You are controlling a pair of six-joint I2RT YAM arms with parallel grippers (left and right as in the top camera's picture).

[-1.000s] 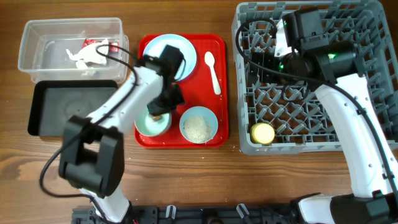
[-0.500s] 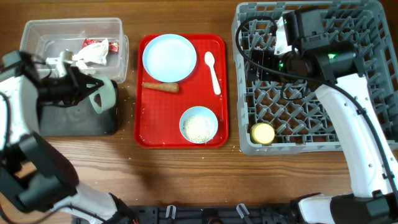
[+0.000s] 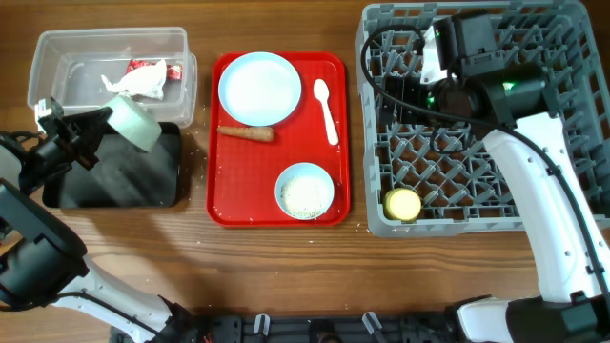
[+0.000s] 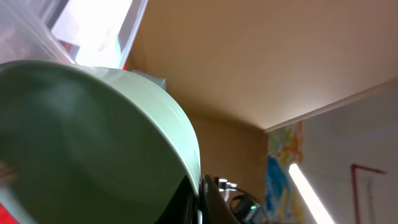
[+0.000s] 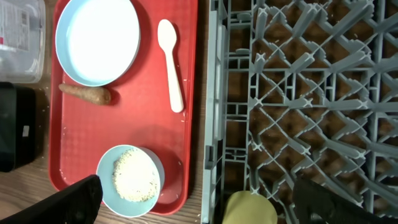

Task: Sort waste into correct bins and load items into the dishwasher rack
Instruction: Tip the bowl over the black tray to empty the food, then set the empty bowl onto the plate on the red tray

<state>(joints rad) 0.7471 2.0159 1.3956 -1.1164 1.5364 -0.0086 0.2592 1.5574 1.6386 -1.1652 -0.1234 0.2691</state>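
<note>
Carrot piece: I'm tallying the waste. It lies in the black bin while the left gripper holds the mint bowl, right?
No. The overhead view shows the carrot piece on the red tray beside the blue plate, not in the black bin. The left gripper does hold the mint bowl.

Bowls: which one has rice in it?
The pale bowl on the red tray; the mint bowl is held tilted above the black tub.
</note>
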